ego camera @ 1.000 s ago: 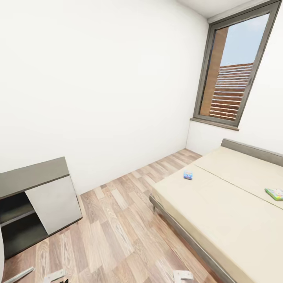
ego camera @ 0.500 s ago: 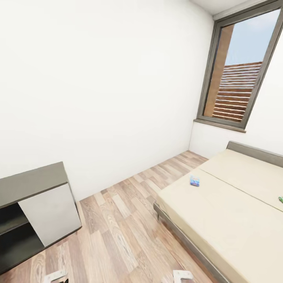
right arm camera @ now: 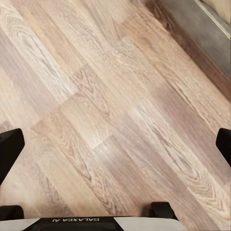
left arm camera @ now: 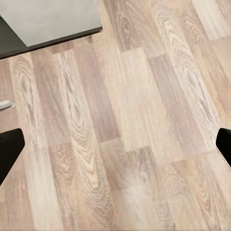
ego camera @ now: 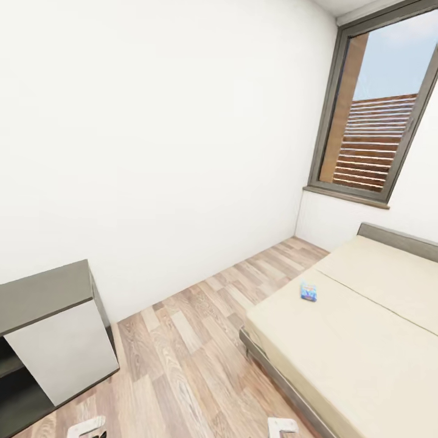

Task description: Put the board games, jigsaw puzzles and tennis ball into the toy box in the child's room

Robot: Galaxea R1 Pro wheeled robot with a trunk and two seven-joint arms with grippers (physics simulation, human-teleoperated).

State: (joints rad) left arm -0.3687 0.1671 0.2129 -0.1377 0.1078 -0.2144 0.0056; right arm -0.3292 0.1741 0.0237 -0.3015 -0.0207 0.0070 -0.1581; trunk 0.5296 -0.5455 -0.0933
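Observation:
One board game [ego camera: 308, 292], a small mostly blue flat box, lies on the beige bed [ego camera: 365, 340] near its left edge, far ahead of both arms. My left gripper [left arm camera: 115, 149] hangs open over bare wood floor, with nothing between its black fingertips [left arm camera: 9, 151]. The right gripper [right arm camera: 115, 149] is open too, above the floor beside the bed's grey frame [right arm camera: 211, 33]. Pale parts of my left arm [ego camera: 90, 427] and right arm [ego camera: 281, 426] show at the head view's bottom edge. The table, toy box, jigsaw puzzles and tennis ball are out of view.
A low dark-grey cabinet [ego camera: 48, 328] with a white door stands at the left against the white wall. A tall dark-framed window [ego camera: 377, 115] is at the back right. Wood-plank floor [ego camera: 201, 340] runs between cabinet and bed.
The camera has moved forward: the cabinet has slid left in the picture, and the bed and window right. The green-bordered game box on the bed has left the right edge.

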